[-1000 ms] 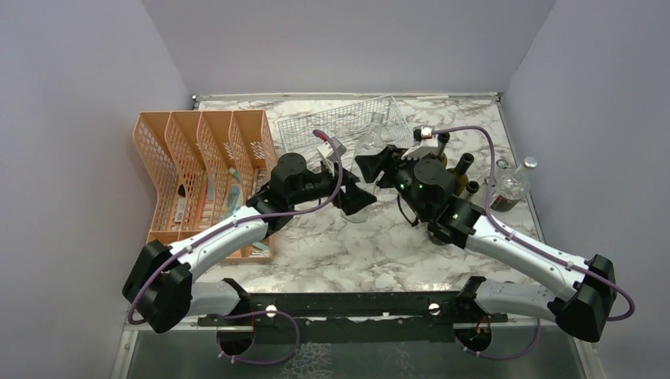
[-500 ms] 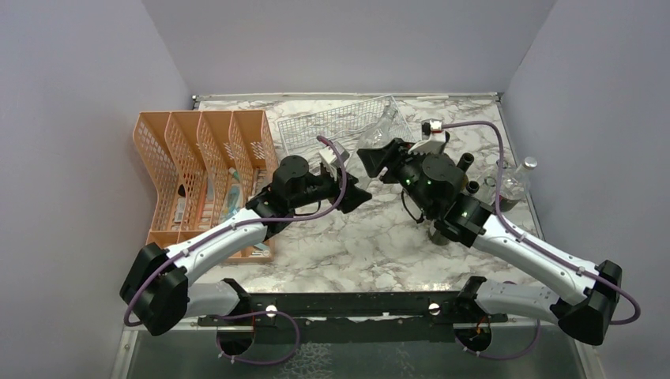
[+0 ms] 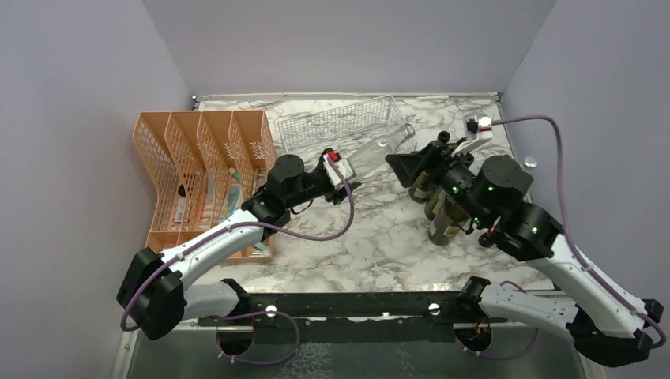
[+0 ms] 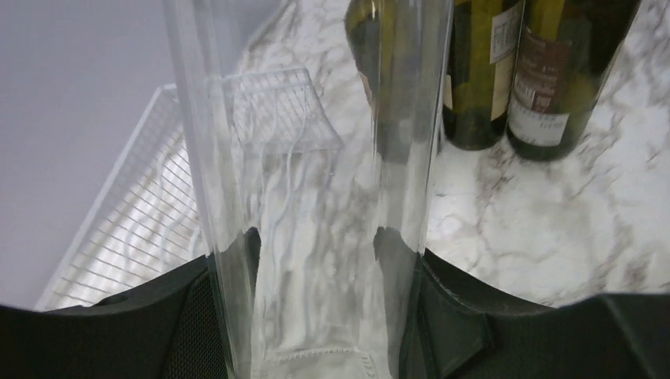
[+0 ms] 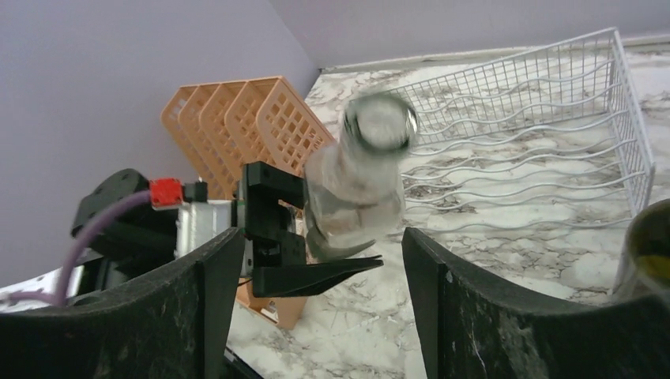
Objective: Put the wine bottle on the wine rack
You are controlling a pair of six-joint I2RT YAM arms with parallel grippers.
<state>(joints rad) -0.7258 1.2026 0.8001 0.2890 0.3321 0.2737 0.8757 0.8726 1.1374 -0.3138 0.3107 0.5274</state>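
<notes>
1. Pinching the clear wine bottle (image 3: 378, 148) by its body with the left gripper (image 3: 348, 170), neck tilted toward the far right.
2. Hovering just beside the near right corner of the white wine rack (image 3: 340, 126), not yet in a cradle.
3. Showing the right gripper (image 3: 407, 166) spread and empty, near dark bottles (image 3: 442, 217) standing upright at right.

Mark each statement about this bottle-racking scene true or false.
1. The left gripper is clamped on the clear glass bottle. True.
2. The right gripper grips that bottle too. False: its jaws stand open, apart from the bottle.
3. The dark green wine bottles lie on their sides. False: they stand upright on the marble table.
4. The orange plastic mesh organiser stands left of the white wire rack. True.
</notes>
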